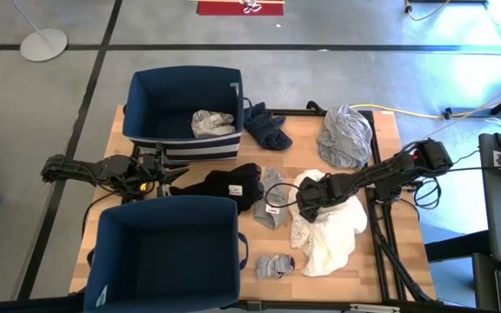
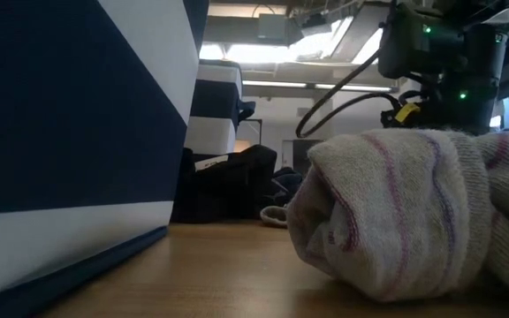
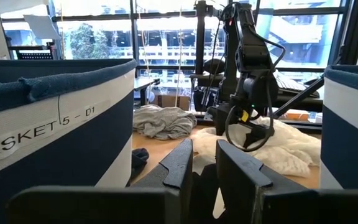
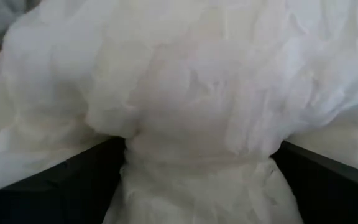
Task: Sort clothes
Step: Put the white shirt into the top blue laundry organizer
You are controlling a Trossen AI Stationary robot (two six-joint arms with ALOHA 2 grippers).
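A crumpled white garment lies on the table's right half. My right gripper points down into its far left part, open, with a ridge of white cloth between its fingers. My left gripper waits level between the two navy bins, with a narrow gap between its fingers and nothing in it. On the table lie a black garment, a grey-white piece, a navy garment, a grey garment and grey socks. A light grey garment lies in the far bin. My right gripper comes at the white garment from above, pointing down. Its open fingers stand sunk into the cloth on either side of a raised fold, which fills the gap between them. The garment lies slack on the table.
The far bin stands at the table's far left and the near bin at its near left. A dark frame rail runs along the table's right side. In the low view a striped sock fills the foreground.
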